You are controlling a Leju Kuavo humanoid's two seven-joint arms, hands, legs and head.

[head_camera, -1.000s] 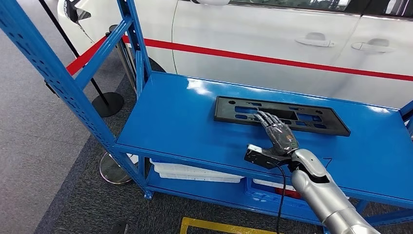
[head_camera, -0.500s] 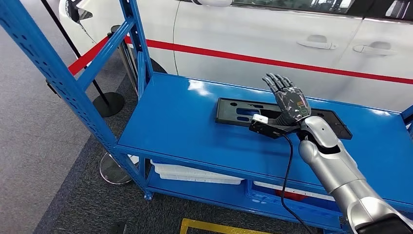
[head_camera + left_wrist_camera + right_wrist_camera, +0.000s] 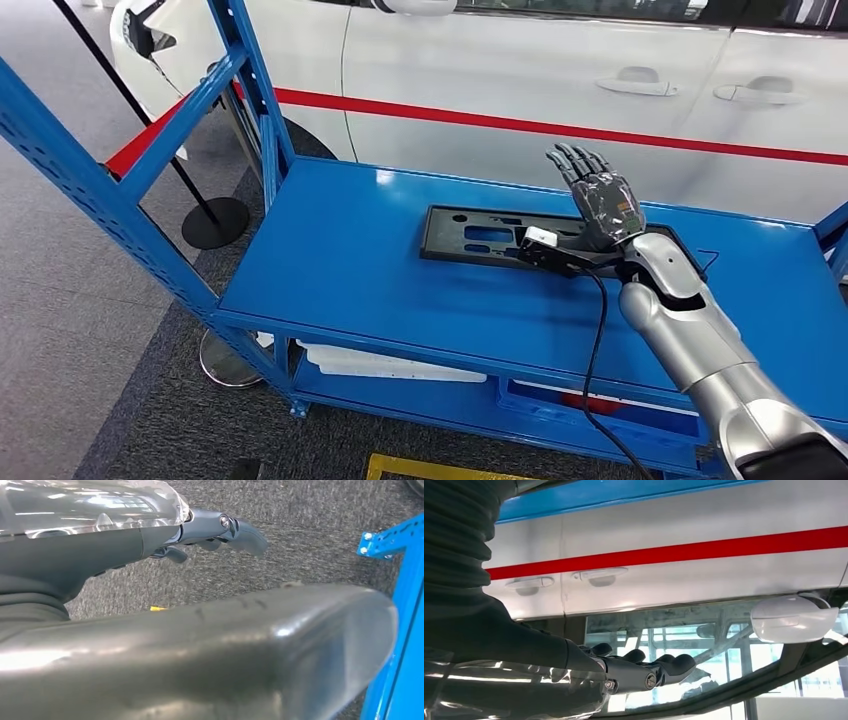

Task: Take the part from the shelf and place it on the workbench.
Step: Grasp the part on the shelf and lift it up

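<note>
A white car [image 3: 560,90] stands behind the blue shelf [image 3: 350,250]. The black part [image 3: 480,238] lies flat there; the right hand [image 3: 598,200] is raised above it, fingers spread, released. The left hand [image 3: 220,530] hangs over carpet, holding nothing.

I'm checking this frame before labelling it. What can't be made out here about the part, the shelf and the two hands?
- Flat black plastic part: in the head view, its middle is hidden behind the right hand and wrist.
- Blue metal shelf: its right end is cut off by the head view's edge.
- Lower tier: the red item is too covered by the shelf top to identify.
- Left hand: in the left wrist view, most fingers are hidden behind its cover.
</note>
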